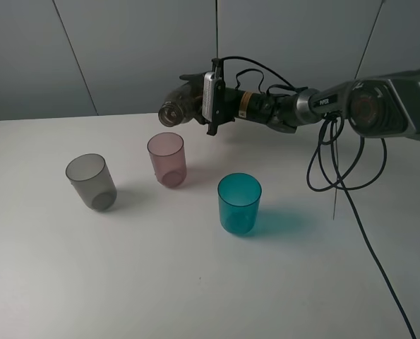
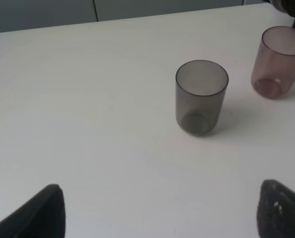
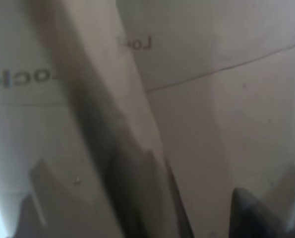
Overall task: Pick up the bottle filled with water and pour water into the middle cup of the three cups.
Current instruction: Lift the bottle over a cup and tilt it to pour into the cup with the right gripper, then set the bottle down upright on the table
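My right gripper (image 1: 194,97) is shut on the smoky brown-grey bottle (image 1: 176,109) and holds it tipped about level in the air, its open mouth just behind and above the pink-mauve middle cup (image 1: 167,159). No stream of water shows. In the right wrist view the bottle (image 3: 137,99) fills the picture, blurred, between the gripper (image 3: 142,213) fingers. The smoky grey cup (image 1: 91,182) stands to the left and the teal-blue cup (image 1: 238,203) to the front right. My left gripper (image 2: 159,213) is open and empty, low over the table, facing the grey cup (image 2: 202,96) and the pink cup (image 2: 281,62).
The cups stand on a white table (image 1: 195,282) before grey wall panels. Black cables (image 1: 337,166) hang in loops from the right arm over the table's right side.
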`<state>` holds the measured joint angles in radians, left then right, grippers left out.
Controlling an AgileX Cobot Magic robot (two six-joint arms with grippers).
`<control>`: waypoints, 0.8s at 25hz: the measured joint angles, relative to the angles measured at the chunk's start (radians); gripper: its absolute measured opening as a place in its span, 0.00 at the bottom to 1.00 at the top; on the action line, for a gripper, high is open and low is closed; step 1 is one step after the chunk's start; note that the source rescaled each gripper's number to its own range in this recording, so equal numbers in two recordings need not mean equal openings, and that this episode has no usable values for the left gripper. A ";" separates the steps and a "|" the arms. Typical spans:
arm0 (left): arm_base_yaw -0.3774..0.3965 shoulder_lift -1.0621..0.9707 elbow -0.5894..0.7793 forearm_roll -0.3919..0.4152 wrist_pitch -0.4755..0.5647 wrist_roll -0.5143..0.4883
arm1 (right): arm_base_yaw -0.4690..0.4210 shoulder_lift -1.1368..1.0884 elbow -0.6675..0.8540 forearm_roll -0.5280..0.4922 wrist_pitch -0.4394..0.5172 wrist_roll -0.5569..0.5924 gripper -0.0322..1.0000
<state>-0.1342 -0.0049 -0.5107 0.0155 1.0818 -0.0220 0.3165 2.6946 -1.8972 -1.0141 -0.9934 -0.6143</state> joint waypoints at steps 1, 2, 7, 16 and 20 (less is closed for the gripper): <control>0.000 0.000 0.000 0.000 0.000 0.000 | 0.000 0.000 0.000 0.000 0.000 -0.011 0.03; 0.000 0.000 0.000 0.000 0.000 0.000 | 0.000 0.000 0.000 0.000 0.000 -0.018 0.03; 0.000 0.000 0.000 0.000 0.000 0.000 | 0.000 0.000 0.000 0.000 0.000 -0.047 0.03; 0.000 0.000 0.000 0.000 0.000 0.000 | 0.000 0.000 0.000 -0.004 0.013 -0.102 0.03; 0.000 0.000 0.000 0.000 0.000 0.000 | 0.000 0.000 0.000 -0.010 0.015 -0.113 0.03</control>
<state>-0.1342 -0.0049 -0.5107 0.0155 1.0818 -0.0220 0.3165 2.6946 -1.8972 -1.0244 -0.9781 -0.7270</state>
